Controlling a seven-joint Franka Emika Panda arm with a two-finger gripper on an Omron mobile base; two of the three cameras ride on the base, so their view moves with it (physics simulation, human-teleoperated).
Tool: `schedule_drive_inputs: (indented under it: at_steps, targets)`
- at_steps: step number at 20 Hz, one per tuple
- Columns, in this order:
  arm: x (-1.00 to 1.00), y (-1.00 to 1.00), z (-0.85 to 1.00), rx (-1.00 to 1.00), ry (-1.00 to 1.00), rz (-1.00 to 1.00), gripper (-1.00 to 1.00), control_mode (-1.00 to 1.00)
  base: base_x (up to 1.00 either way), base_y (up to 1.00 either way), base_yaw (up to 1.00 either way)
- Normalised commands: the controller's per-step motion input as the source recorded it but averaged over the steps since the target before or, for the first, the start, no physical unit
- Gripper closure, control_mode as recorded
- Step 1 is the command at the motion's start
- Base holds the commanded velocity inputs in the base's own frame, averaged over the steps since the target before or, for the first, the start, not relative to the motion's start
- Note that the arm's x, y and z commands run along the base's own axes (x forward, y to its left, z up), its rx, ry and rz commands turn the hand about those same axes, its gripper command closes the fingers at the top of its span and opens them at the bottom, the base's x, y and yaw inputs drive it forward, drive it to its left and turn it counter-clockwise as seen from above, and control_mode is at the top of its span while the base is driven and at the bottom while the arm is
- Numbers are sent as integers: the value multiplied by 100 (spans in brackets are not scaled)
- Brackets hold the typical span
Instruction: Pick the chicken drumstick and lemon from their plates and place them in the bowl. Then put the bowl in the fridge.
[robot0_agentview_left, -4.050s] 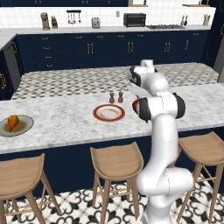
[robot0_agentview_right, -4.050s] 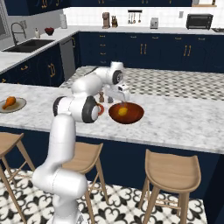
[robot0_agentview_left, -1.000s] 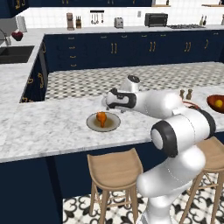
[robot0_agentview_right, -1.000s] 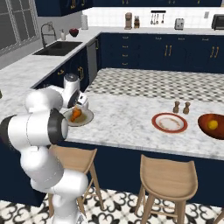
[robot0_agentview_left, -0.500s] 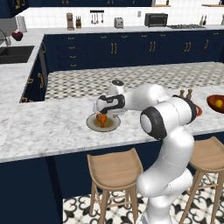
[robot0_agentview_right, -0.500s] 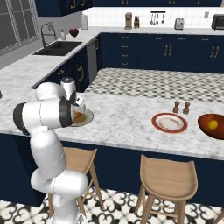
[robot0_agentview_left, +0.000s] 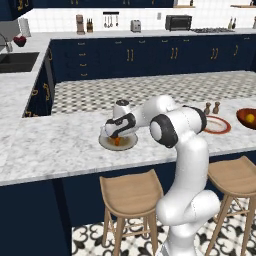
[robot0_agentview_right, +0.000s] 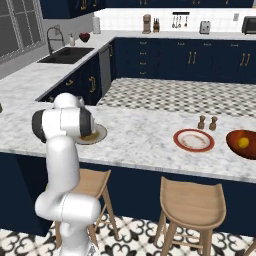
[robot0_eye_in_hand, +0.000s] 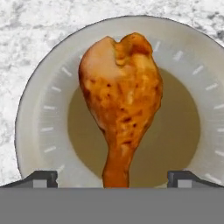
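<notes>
The chicken drumstick (robot0_eye_in_hand: 120, 100) lies on the pale grey-green plate (robot0_eye_in_hand: 39, 113), its bulbous end far from the hand and its bone end between my fingertips (robot0_eye_in_hand: 41, 178). My gripper (robot0_eye_in_hand: 113, 179) is open, one finger on each side of the bone end and apart from it. In the left base view the gripper (robot0_agentview_left: 116, 139) hangs low over that plate (robot0_agentview_left: 129, 145) and the drumstick (robot0_agentview_left: 116, 142). The lemon (robot0_agentview_left: 249, 118) sits inside the reddish-brown bowl (robot0_agentview_left: 242, 114) at the counter's far right. The red-rimmed plate (robot0_agentview_left: 223, 126) is bare. The fridge is out of view.
Two small shakers (robot0_agentview_left: 212, 107) stand behind the red-rimmed plate (robot0_agentview_right: 193, 140). Wooden stools (robot0_agentview_left: 131, 189) line the counter's near side. The bowl (robot0_agentview_right: 234, 140) sits near the right edge. A sink (robot0_agentview_right: 67, 55) is at the back left.
The hand has swung left and come down low over the pale plate, its fingers now straddling the drumstick. The jaws stayed open.
</notes>
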Motion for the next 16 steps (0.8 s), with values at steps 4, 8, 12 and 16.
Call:
schedule_drive_inputs:
  at_steps: [4,8,12,16]
  targets:
    - [66,0,-29,-1,5,0,-100,-100,0,0,0]
    - [35,-2,-27,-1,2,0,100,-100,0,0,0]
    - [0,0,0,0,0,0,100,-100,0,0,0]
    - [-83,-39,63,11,-11,-4,100,-100,0,0,0]
